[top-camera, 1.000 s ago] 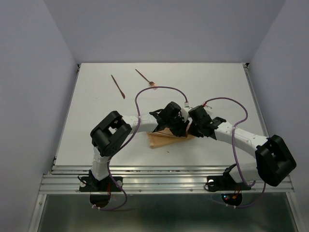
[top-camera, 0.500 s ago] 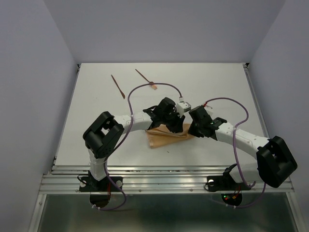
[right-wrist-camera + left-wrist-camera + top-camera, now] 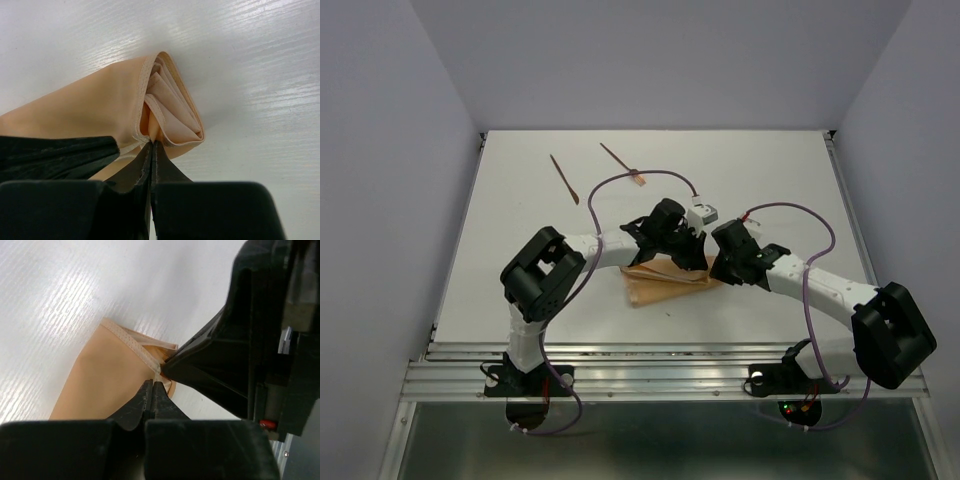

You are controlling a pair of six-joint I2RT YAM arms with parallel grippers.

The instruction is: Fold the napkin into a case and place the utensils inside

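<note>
The napkin (image 3: 650,288) was pinched at one end by the left gripper (image 3: 152,385) and the right gripper (image 3: 151,145), jaws clamped on its layers, probably to hold the fold.

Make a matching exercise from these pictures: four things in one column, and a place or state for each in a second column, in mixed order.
Column one:
1. napkin
2. fork
3. plain stick
4. left gripper

Column two:
a. far side of the table, small paler head
b. shut on a tan hem
c. folded, on the near half of the table
d. far side of the table, leftmost thing on it

Pairs: 1-c, 2-a, 3-d, 4-b
</note>
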